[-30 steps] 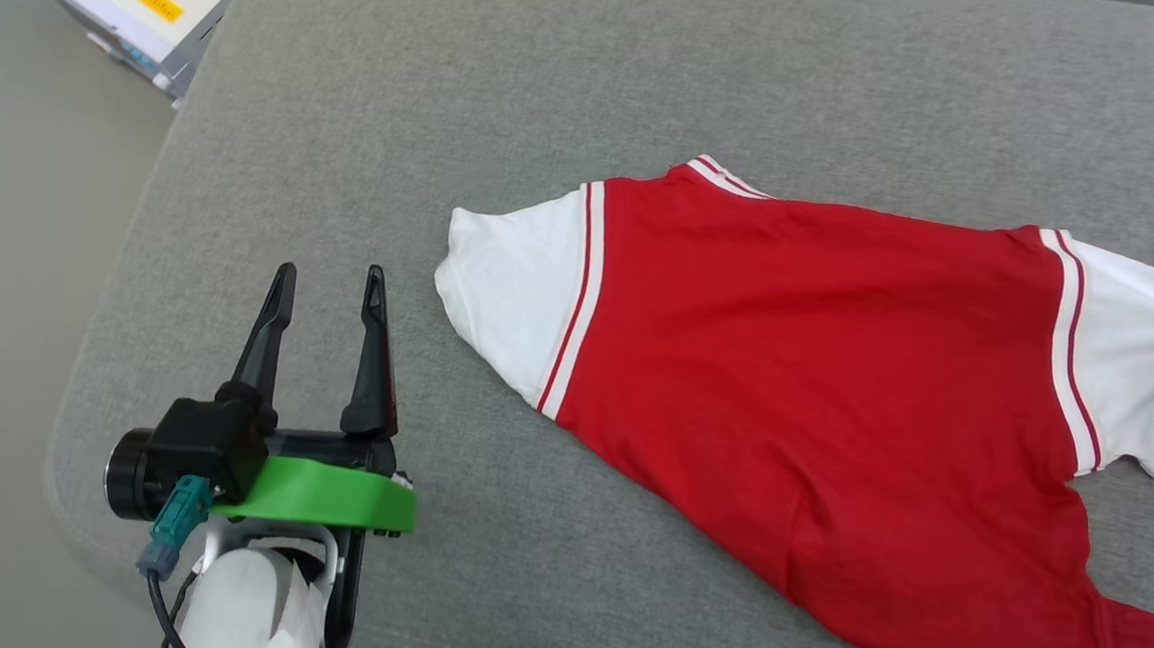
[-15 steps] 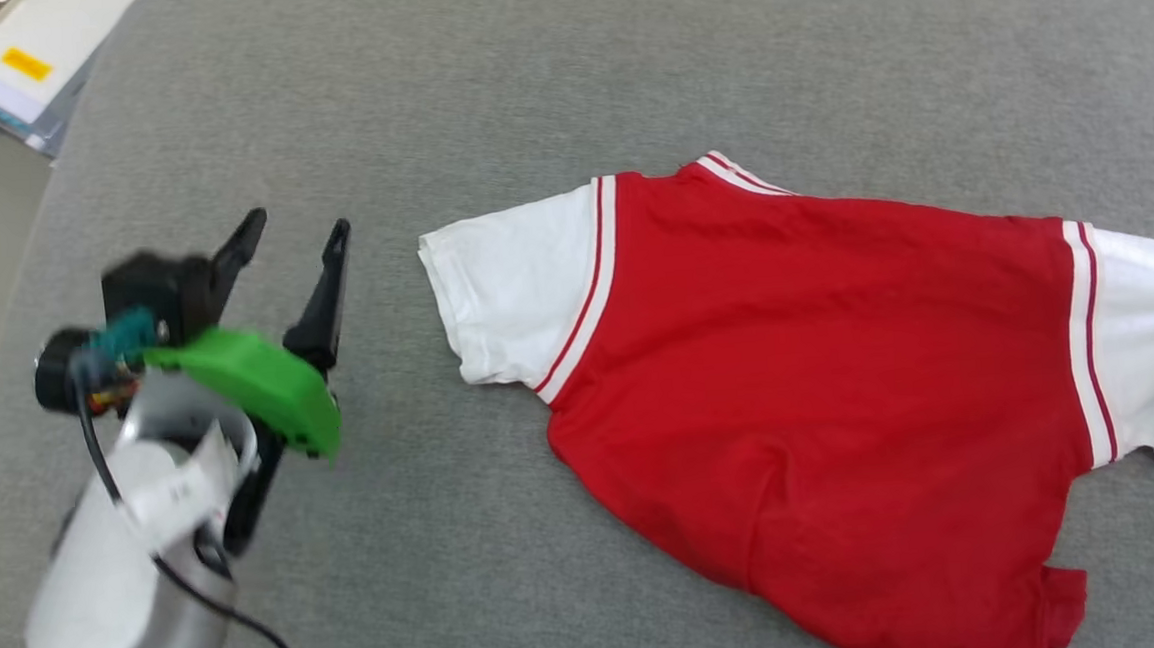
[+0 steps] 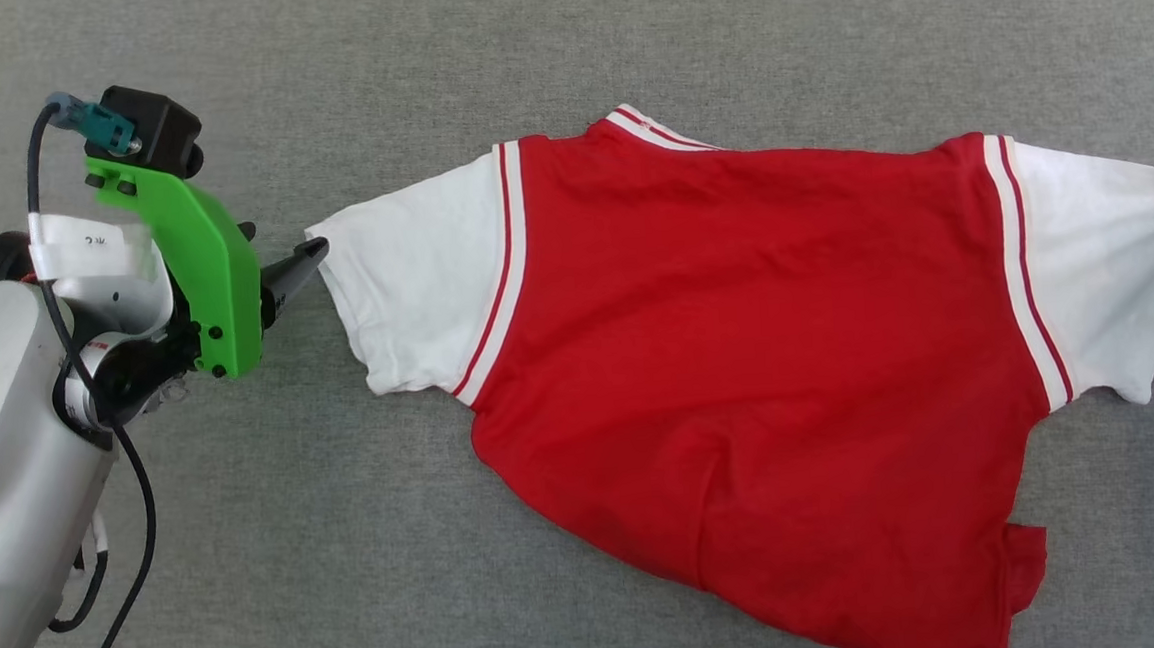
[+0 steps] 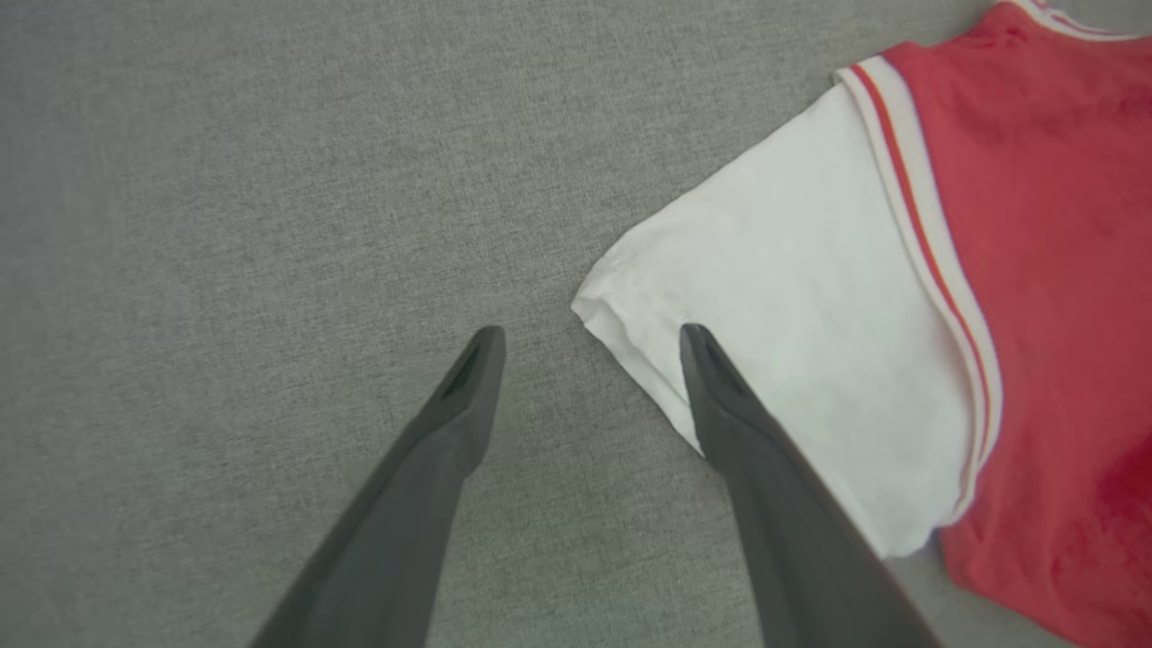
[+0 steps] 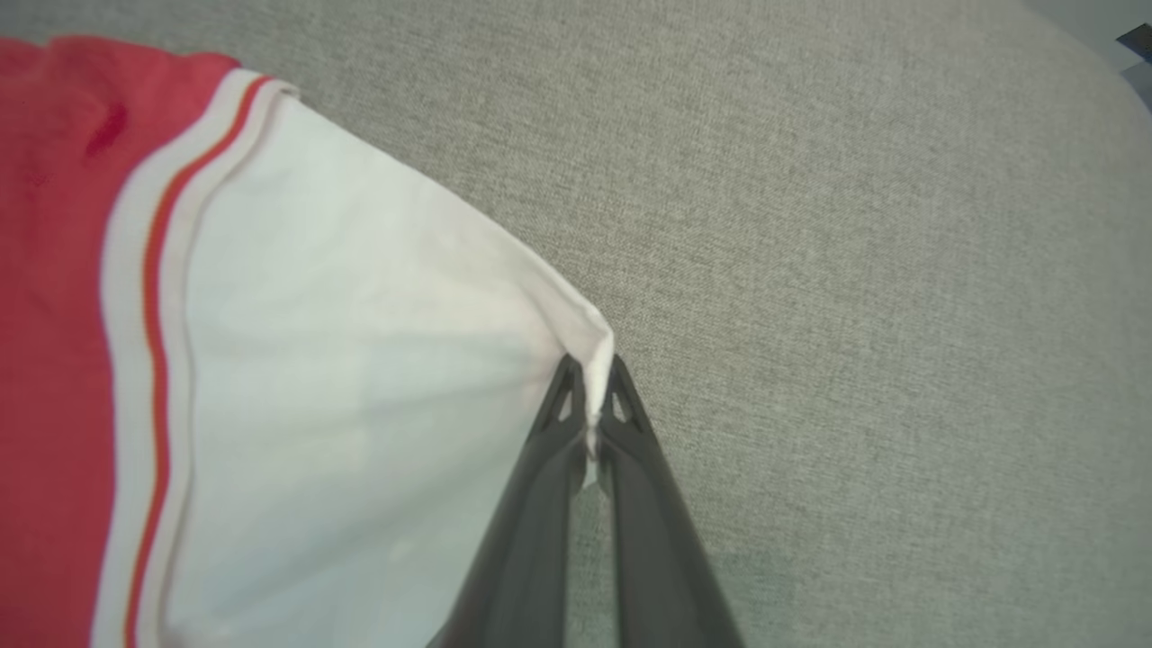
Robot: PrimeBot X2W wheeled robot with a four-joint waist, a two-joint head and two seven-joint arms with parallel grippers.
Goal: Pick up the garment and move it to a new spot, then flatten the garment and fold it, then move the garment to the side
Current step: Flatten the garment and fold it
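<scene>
Right, nearest me at nine o'clock my left gripper hangs with jaws released wide, one finger over a white sleeve of the garment. It lies spread on the grey fabric surface, hem toward five o'clock, collar toward twelve. At three o'clock my right gripper has its jaws clenched on the other sleeve's cuff.

Grey fabric surface; red garment with white sleeves spread flat on it.
</scene>
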